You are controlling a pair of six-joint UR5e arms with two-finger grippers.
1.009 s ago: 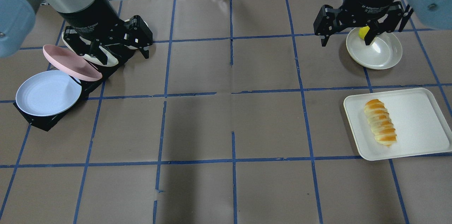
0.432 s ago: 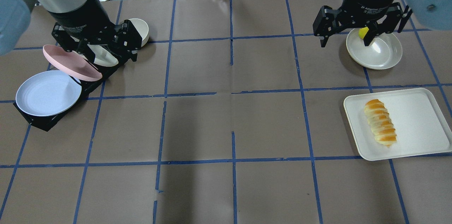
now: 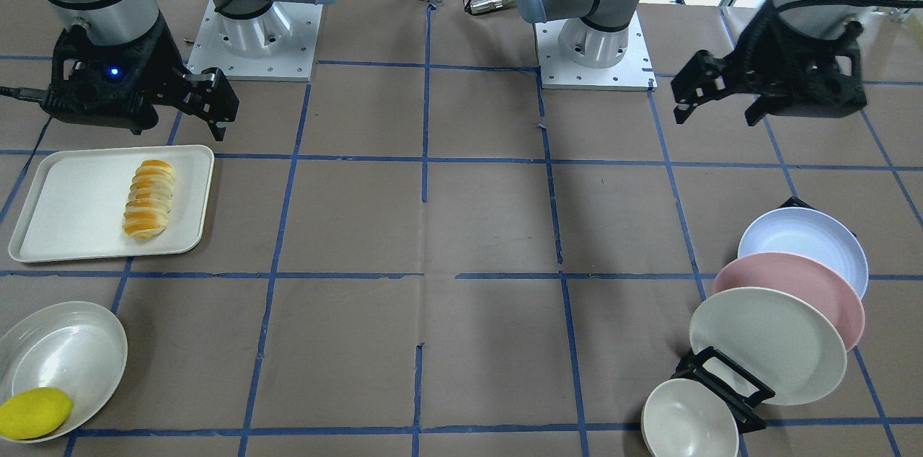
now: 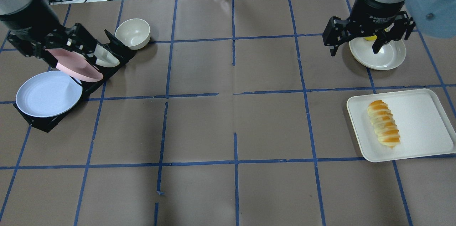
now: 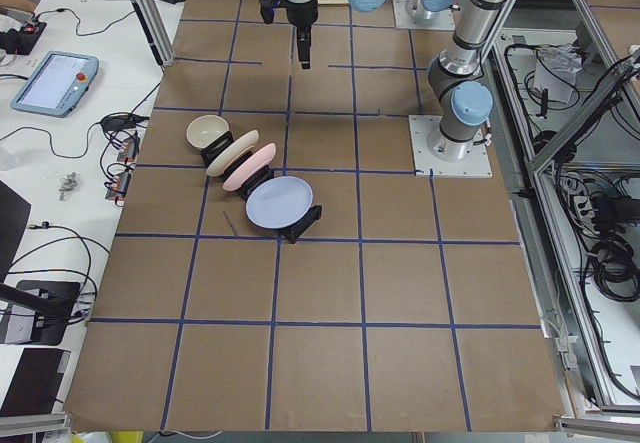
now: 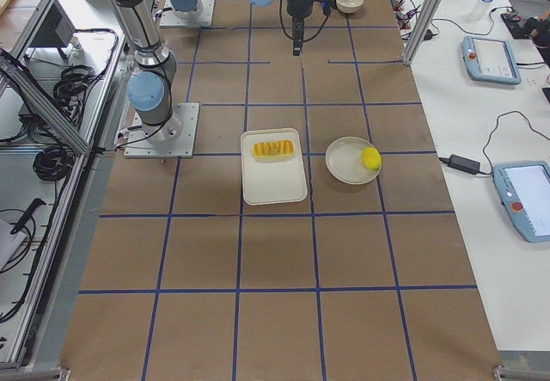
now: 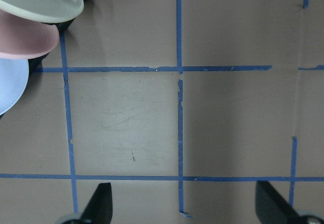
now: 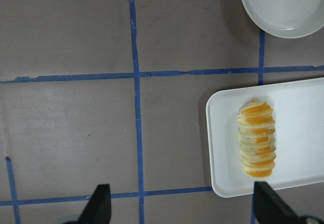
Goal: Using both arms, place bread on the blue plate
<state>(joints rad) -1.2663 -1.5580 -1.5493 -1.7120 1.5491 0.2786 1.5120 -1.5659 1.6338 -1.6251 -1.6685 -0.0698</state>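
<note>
The striped bread lies on a white tray at the table's right; it also shows in the front view and the right wrist view. The blue plate leans in a black rack at the left, also seen in the front view. My left gripper is open and empty, raised near the rack; its wrist view shows the blue plate's edge. My right gripper is open and empty, raised beyond the tray.
The rack also holds a pink plate and a cream plate. A small cream bowl stands beside it. A cream dish with a yellow lemon sits beyond the tray.
My left gripper has moved left, from over the small bowl to the pink plate's side. My right gripper has shifted slightly. Bread and plates have not moved.
</note>
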